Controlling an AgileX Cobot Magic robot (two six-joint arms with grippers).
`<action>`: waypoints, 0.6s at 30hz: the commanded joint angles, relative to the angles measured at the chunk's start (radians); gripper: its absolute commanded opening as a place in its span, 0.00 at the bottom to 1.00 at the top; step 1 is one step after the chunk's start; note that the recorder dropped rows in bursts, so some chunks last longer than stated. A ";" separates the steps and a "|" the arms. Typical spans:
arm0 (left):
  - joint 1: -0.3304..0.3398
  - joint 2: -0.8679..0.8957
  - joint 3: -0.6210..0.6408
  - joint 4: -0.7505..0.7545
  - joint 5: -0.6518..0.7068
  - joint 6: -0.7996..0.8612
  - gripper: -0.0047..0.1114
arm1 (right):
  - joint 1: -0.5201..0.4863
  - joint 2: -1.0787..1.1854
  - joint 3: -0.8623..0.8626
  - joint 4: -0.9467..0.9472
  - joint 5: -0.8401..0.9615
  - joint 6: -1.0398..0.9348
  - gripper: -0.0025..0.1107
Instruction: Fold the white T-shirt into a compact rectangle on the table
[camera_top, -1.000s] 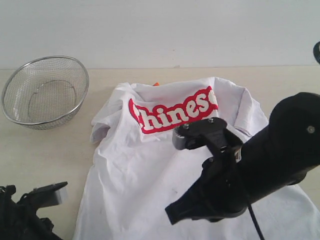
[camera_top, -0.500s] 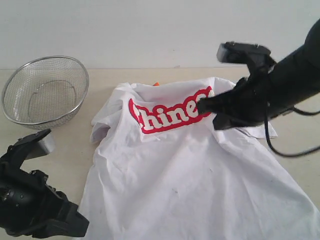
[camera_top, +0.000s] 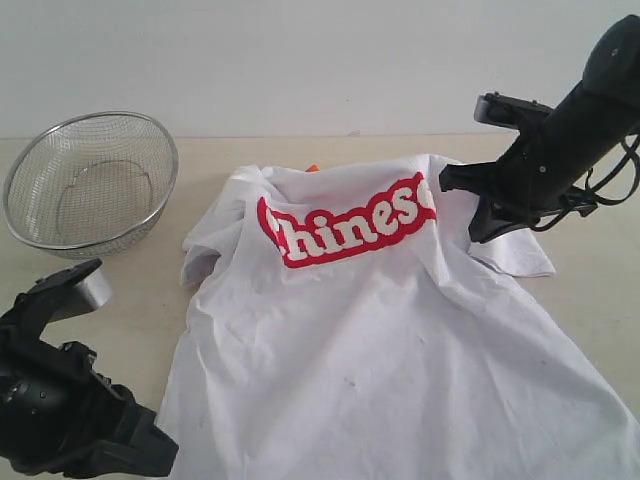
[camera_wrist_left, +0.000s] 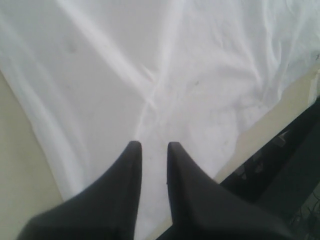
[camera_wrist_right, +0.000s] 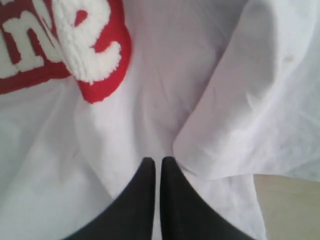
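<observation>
White T-shirt (camera_top: 380, 340) spread front up across the table (camera_top: 140, 290), wrinkled, hem toward the near edge, collar toward the far edge. Red-outlined lettering (camera_top: 345, 230) across the chest, slanted, its last letters running under a fold at the shoulder. Small orange tag (camera_top: 312, 168) peeking out at the collar. Sleeve (camera_top: 515, 255) on the lettering's end side lying out flat on the tabletop. Opposite sleeve bunched up against the body of the shirt.

Right gripper (camera_wrist_right: 160, 161) down at the shoulder on the lettering's end side, just beside that sleeve's fold, fingertips pressed together. No cloth visible between them; contact with the fabric impossible to judge.

Left gripper (camera_wrist_left: 152, 146) over the plain lower cloth of the shirt, close to its side edge, fingertips a narrow slit apart with only white fabric showing through the gap and nothing pinched. Height above the cloth not clear. Left arm (camera_top: 60, 400) low by the shirt's hem corner on the lettering's start side.

Wire-mesh bowl (camera_top: 90, 185) upright on the table, well apart from the shirt, out past the bunched sleeve.
</observation>
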 joint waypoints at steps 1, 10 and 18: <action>-0.003 -0.005 -0.005 -0.005 -0.010 -0.002 0.20 | -0.006 0.022 -0.012 -0.009 -0.052 -0.007 0.02; -0.003 -0.005 -0.005 -0.007 0.006 -0.002 0.20 | -0.007 0.117 -0.012 -0.009 -0.179 -0.007 0.02; -0.003 -0.005 -0.005 -0.009 0.021 -0.007 0.20 | -0.079 0.167 -0.146 -0.318 -0.075 0.228 0.02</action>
